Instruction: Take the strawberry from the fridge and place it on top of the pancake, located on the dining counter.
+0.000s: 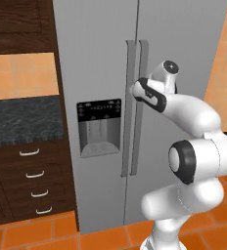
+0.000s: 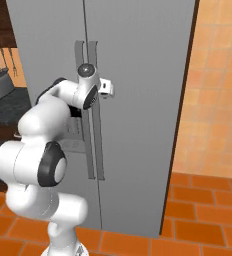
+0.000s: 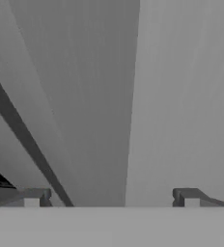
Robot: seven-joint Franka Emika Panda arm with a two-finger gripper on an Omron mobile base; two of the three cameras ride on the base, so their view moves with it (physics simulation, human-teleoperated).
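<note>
The fridge (image 1: pixel 101 73) stands shut, handles (image 1: pixel 136 107) running vertically; the gripper (image 3: pixel 111 198) is spread apart before them.

1. Brushed, matt light-grey metal look on the fridge (image 1: pixel 101 58), faint vertical grain plain in the hand view; same finish on its long handles (image 1: pixel 132 107).
2. Glossy black plastic look on the dispenser panel (image 1: pixel 99 110), at 9 o'clock from the handles; paler grey recess beneath.
3. Dark speckled stone look on the worktop (image 1: pixel 22 119), slightly polished.
4. Dark brown wood grain on the drawers (image 1: pixel 32 180), with smooth pale metal pulls.
5. Smooth orange tiles with pale grout on the floor (image 2: pixel 203 220) and the wall (image 2: pixel 218 90).
6. Glossy white plastic shell with matt black joints on the arm (image 1: pixel 193 161).
</note>
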